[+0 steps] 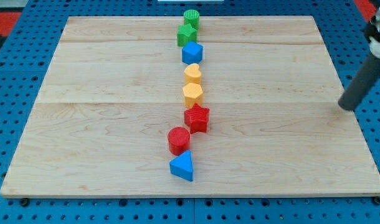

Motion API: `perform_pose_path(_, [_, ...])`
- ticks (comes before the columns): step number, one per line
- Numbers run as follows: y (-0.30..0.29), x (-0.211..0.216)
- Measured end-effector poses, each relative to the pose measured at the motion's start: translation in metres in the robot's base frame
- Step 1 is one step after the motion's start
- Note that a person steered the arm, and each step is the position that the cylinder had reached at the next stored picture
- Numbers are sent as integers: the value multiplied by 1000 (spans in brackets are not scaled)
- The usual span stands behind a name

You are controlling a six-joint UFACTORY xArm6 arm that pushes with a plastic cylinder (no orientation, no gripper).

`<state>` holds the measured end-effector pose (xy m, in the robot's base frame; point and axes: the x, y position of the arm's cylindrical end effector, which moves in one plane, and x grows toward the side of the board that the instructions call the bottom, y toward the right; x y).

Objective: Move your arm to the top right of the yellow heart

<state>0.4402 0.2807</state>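
Tip [346, 107] resting at right edge of wooden board [103, 124], mid-height in frame, well apart from all blocks. No jaws, bare rod, gripping nothing. Yellow heart [192, 73] sitting centre, upper half, between blue block [192, 53] above and yellow hexagon [192, 94] just below.

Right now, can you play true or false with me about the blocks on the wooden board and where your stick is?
1. My tip touches the yellow heart. False: it is far off at the view's right, touching no block.
2. The blocks form a line from the view's top to bottom. True.
3. A blue triangle is the lowest block. True.
4. The red star sits at the top of the line. False: a green cylinder does.
5. A yellow hexagon lies just below the heart. True.
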Motion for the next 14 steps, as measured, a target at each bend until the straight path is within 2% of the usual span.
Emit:
perform_pose_path(1, [-23, -61])
perform_pose_path(2, [-68, -105])
perform_pose_path(4, [-160, -158])
perform_pose_path(6, [-225, -156])
perform_pose_path(8, [-252, -143])
perform_pose_path(10, [-254, -133])
perform_pose_path(12, [-233, -89])
perform_pose_path(14, [-255, -85])
